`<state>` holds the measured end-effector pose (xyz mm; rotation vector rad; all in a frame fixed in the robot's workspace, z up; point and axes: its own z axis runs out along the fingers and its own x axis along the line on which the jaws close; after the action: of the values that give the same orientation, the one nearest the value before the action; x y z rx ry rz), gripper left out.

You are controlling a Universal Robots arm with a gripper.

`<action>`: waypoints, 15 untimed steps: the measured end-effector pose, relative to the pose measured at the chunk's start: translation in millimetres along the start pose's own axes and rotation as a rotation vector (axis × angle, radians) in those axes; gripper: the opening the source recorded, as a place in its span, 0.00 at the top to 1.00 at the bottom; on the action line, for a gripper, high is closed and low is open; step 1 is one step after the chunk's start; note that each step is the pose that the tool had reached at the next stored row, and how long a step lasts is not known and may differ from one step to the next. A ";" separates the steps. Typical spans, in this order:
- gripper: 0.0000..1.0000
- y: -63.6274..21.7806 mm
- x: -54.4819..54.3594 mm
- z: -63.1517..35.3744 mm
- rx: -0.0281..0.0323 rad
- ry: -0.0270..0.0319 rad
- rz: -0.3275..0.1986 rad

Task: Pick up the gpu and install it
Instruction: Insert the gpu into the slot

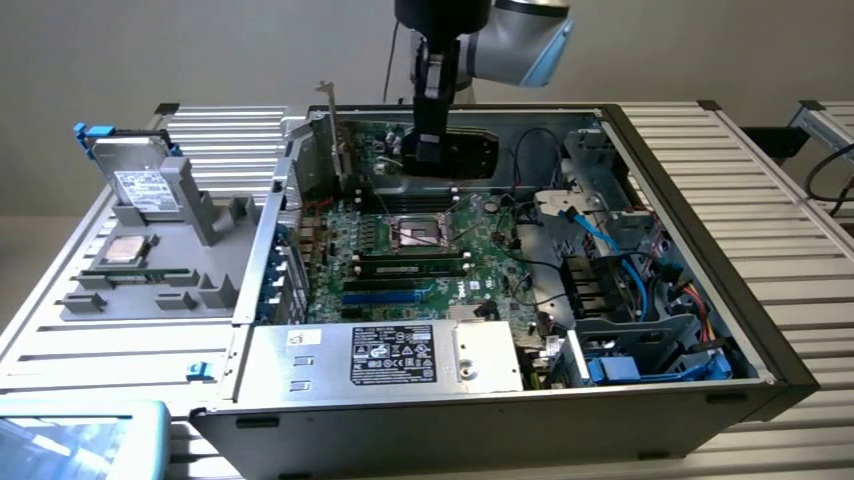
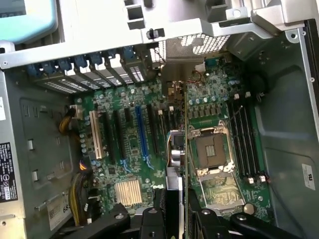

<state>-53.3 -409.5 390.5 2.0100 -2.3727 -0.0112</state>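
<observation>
— Where is the gpu (image 1: 374,150) (image 2: 178,149)?

— It is the thin green circuit-board card with a dark face. It stands on edge over the green motherboard (image 1: 334,225) (image 2: 129,159), in the far part of the open black-and-grey computer case (image 1: 721,260).

— And the black two-finger gripper (image 1: 430,150) (image 2: 177,219)?

— It comes straight down from above and is clamped on the card's upper edge, a finger on each face. In the wrist view the card runs as a thin line out from between the fingers.

— Which way does the card point?

— Its metal bracket (image 1: 326,115) (image 2: 173,74) is at the end nearest the case's rear wall, which has a row of slot covers. In the exterior view that end is at the left.

— What lies on either side of it?

— On one side is the square silver processor socket (image 1: 420,232) (image 2: 212,152). On the other are the long expansion slots, among them a blue slot (image 2: 142,134).

— Is the card seated in a slot?

— No, its lower edge is in the air above the board.

— Anything else nearby?

— A silver power-supply box with a black label (image 1: 387,355) sits at the near end of the case. At the exterior view's left, a silver white-labelled drive (image 1: 140,190) stands in a grey holder on the slatted metal table (image 1: 747,150).
</observation>
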 end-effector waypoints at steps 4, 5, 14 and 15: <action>0.72 0.0 -0.1 0.9 0.0141 0.0084 -0.060; 0.72 0.0 -0.1 1.1 0.0167 0.0128 -0.072; 0.72 0.1 0.0 4.3 0.0226 0.0544 -0.119; 0.72 0.1 0.0 4.4 0.0226 0.0544 -0.119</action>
<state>-53.6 -409.5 386.2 2.1302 -2.2281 0.0668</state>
